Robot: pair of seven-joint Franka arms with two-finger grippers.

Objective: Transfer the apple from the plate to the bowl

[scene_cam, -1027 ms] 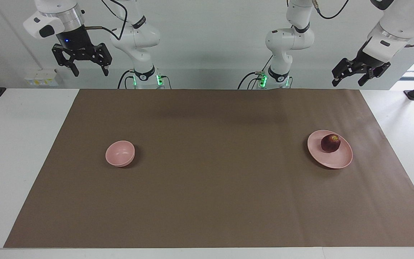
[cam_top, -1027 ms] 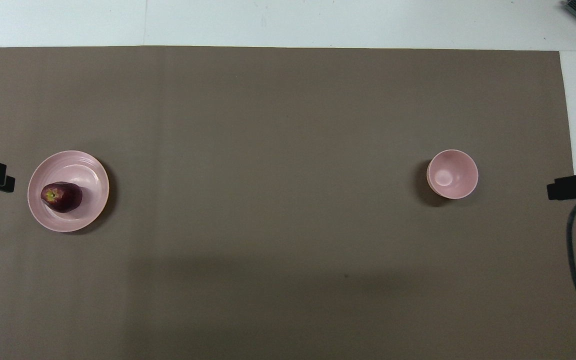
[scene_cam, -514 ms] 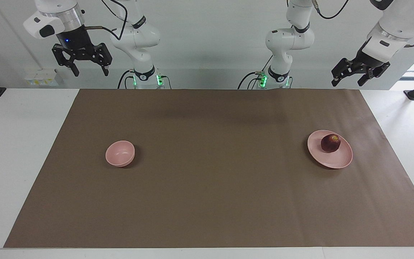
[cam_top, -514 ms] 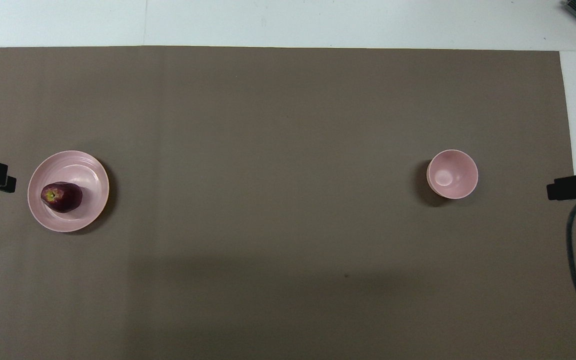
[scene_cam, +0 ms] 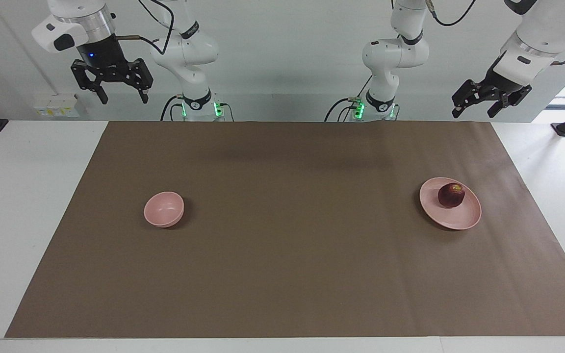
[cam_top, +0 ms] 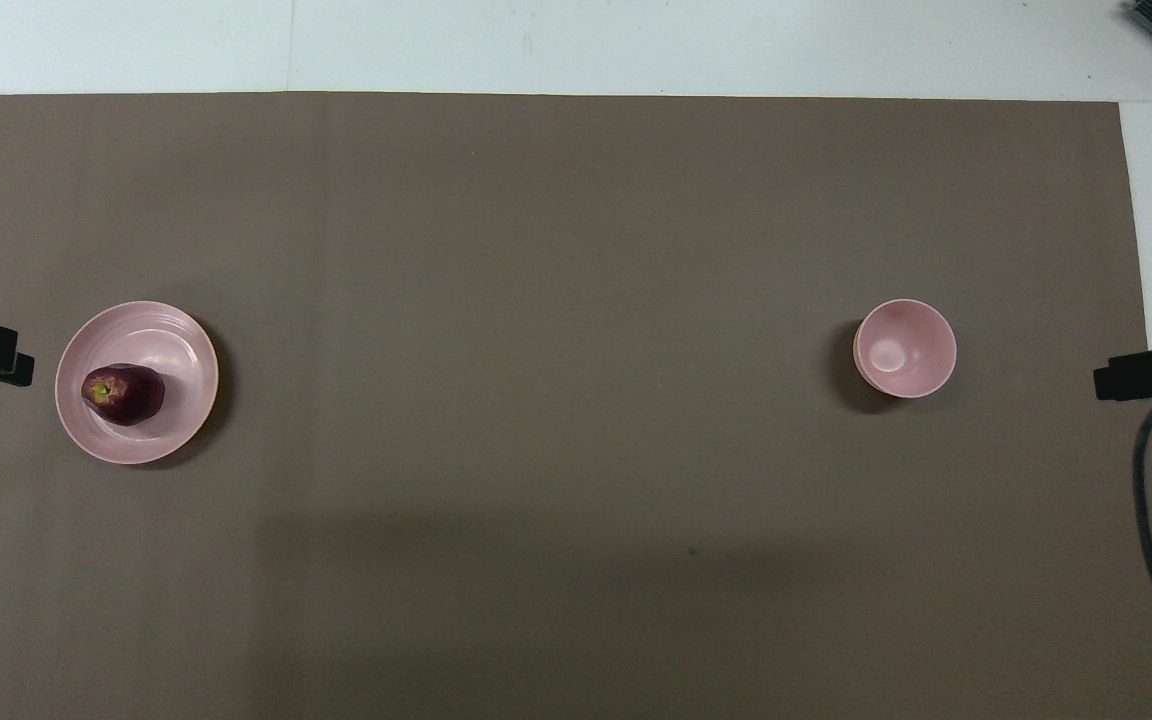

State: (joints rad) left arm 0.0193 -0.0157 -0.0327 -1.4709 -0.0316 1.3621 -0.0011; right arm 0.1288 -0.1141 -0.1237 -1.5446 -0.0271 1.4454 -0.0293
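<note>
1. The apple (scene_cam: 451,195) sits on the plate (scene_cam: 459,220), off-centre toward the robots, at the left arm's end of the mat (scene_cam: 282,274). The bowl (scene_cam: 164,209) stands empty, well apart, toward the right arm's end.
2. Left gripper (scene_cam: 474,104) hangs high at its own end of the mat, just beyond the plate, fingers apart, holding nothing. Right gripper (scene_cam: 121,93) waits high at its own end, fingers also apart and empty.
3. Risk: the apple is round and smooth, so an off-centre pinch could squirt it out and roll it off the shallow plate.
4. Risk: a descent too deep could strike the plate and skid it on the mat.
5. Risk: the bowl is barely wider than the apple; a release off-centre could bounce it from the rim or tip the bowl.
6. Risk: the carry runs most of the table's length, so a loose hold may drop it midway, or a handover may fumble.
7. Surface: brown mat on a white table (scene_cam: 27,196), otherwise bare.
8. Room: pale wall, cables, green lights at both bases.
</note>
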